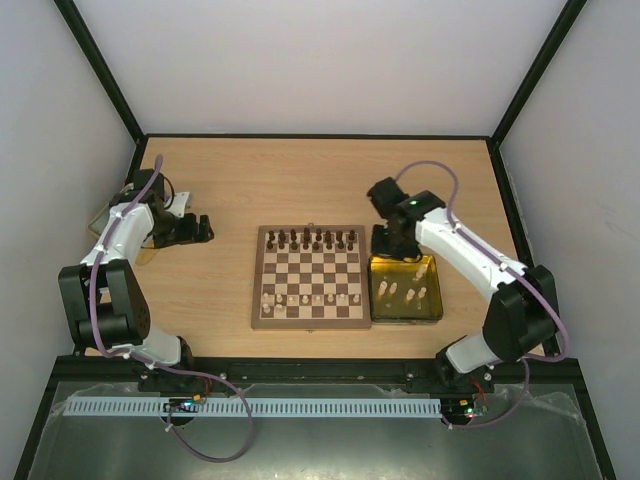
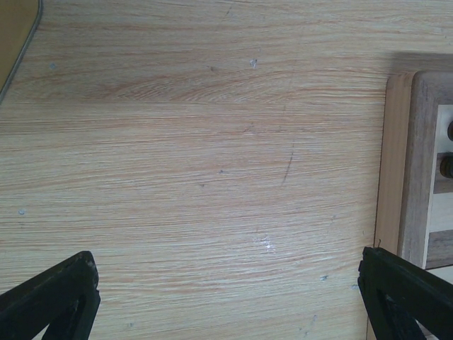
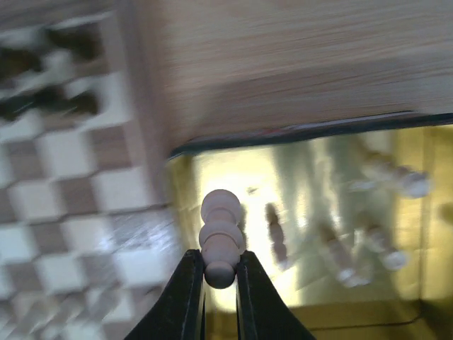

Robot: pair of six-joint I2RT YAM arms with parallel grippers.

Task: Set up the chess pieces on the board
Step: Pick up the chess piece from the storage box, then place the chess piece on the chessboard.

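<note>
Chess pieces are nowhere near your left gripper. It hangs over bare table just left of the board, fingers spread wide and grasping nothing.

On the board, mid-table, the dark pieces line the far edge in what looks like two full ranks, so I judge that side done or nearly so. The pale pieces stand in one row at the near side, with a couple more in a second row; they are too small to count, but that side looks about half set.

Just right of the board, touching its edge, sits a yellow tray with several pale figures lying loose in it. Those are what you have left to place.

Your right gripper is over the tray's far end, fingers clamped on the head end of one pale piece, held clear of the tray floor.

No brand, label or writing can be read anywhere.
</note>
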